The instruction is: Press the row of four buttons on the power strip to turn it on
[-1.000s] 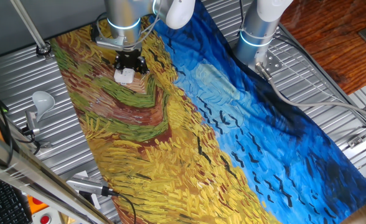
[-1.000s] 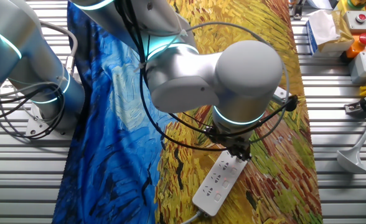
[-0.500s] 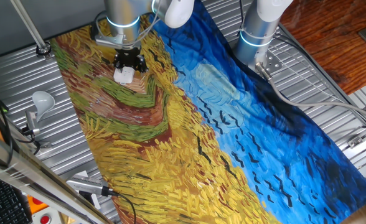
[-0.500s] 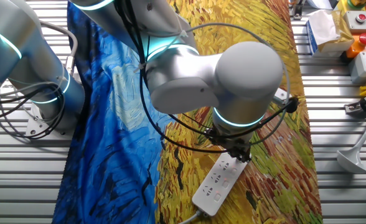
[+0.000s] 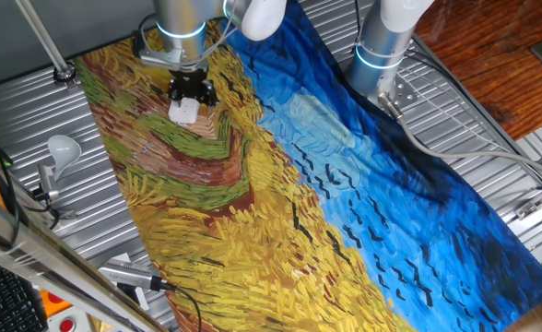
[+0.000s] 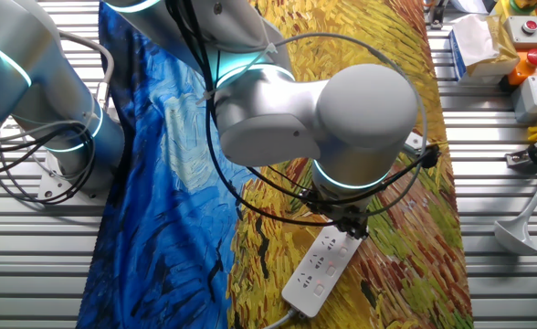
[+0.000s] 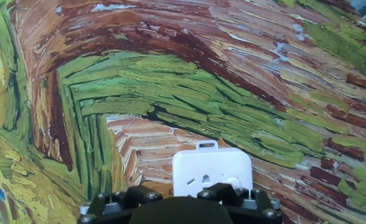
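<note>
hovering right over the power strip [image 6: 319, 268], the hand [image 6: 349, 222] sits at the strip's upper end in the other fixed view, its black body covering that end while the remaining length of the white bar runs down toward the near edge of the tabletop [image 6: 58, 292]. whether the fingers are parted or closed cannot be told: no view shows the fingertips clearly.

the power strip lies diagonally on the painted cloth [image 6: 387, 110] that covers the middle of the tabletop, on the cloth's yellow and brown half, with a thin white cord leaving its lower end near the tabletop edge. pale socket markings show along its top face; the row of four buttons [image 6: 324, 265] is too small to make out one by one.

in one fixed view only a short white piece of the strip [image 5: 184, 112] shows below the hand [image 5: 191, 90], near the far corner of the cloth [image 5: 253, 212]. the hand view shows the strip's rounded end [image 7: 211, 173] just ahead of the dark hand housing, resting flat on green and brown brushstrokes.

a white ladle in a metal holder is over the bare ribbed tabletop [image 5: 31, 120] well apart from the strip.
</note>
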Controlling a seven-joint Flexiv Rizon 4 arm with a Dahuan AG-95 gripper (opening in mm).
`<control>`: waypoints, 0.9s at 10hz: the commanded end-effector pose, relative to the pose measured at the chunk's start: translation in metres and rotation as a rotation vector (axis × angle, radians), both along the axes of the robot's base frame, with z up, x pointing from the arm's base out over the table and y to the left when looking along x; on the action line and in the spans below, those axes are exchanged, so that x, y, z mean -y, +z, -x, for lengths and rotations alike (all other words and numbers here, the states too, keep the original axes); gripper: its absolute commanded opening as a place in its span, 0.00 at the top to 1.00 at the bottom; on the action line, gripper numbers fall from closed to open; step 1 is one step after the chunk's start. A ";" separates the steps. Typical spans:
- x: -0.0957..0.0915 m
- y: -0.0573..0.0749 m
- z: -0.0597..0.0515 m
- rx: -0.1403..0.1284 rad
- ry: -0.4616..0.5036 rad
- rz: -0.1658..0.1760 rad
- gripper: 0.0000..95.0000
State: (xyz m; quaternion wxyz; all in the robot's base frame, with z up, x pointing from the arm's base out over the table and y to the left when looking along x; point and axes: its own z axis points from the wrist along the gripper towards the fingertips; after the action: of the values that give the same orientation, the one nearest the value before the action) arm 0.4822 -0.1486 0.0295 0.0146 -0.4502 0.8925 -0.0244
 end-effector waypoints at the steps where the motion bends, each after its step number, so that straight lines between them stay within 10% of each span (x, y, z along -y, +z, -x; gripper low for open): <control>1: 0.000 0.002 -0.003 -0.004 0.005 -0.001 0.20; 9: 0.003 -0.003 -0.006 0.000 0.010 0.002 0.20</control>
State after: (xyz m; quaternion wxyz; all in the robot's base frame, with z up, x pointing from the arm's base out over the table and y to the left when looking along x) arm 0.4886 -0.1519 0.0259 0.0138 -0.4546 0.8902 -0.0261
